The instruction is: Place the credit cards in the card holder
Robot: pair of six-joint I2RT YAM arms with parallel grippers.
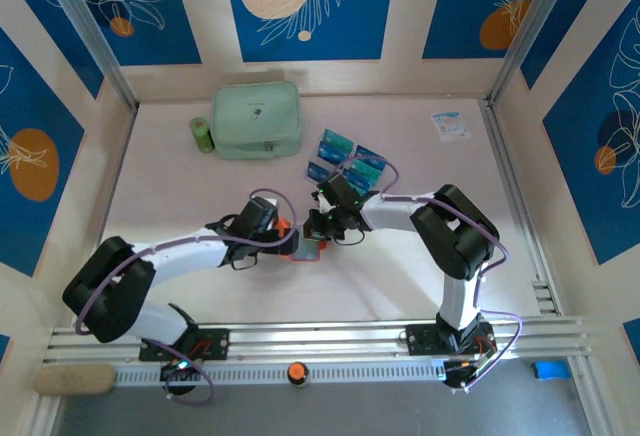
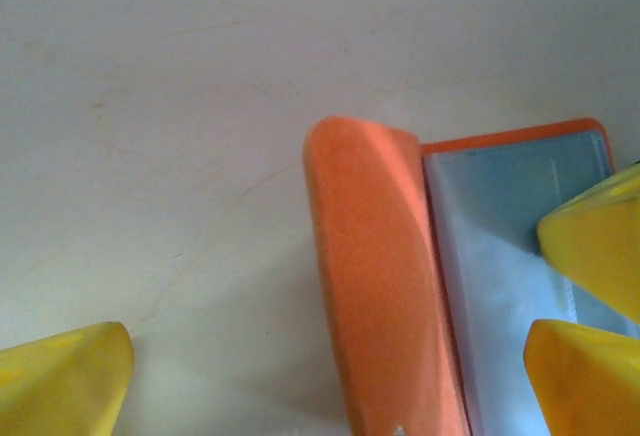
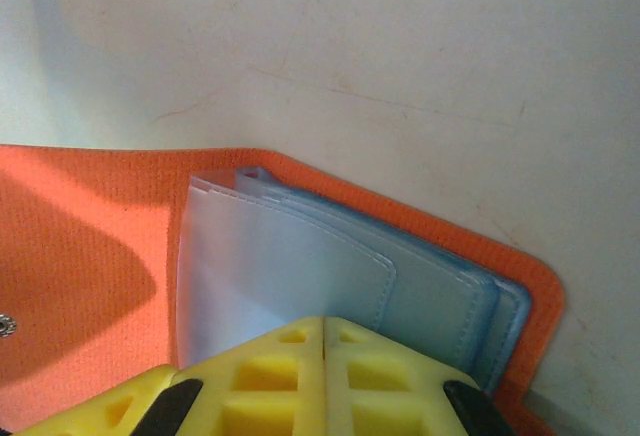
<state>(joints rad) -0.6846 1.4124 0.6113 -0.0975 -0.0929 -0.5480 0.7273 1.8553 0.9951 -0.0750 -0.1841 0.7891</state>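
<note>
You find the card holder (image 3: 90,256) lying open on the table (image 1: 180,196) between both grippers. The right gripper (image 3: 325,361), jaws closed, rests on its clear sleeves (image 3: 280,276), apparently pinning them flat. The left gripper (image 2: 320,361) stands wide open astride the curled orange flap. The teal credit cards (image 1: 350,161) lie just beyond.

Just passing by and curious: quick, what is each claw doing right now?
Left gripper: open wide, astride the orange card holder flap, holding nothing.
Right gripper: shut, tips on the holder's clear sleeves; nothing visibly pinched.
</note>
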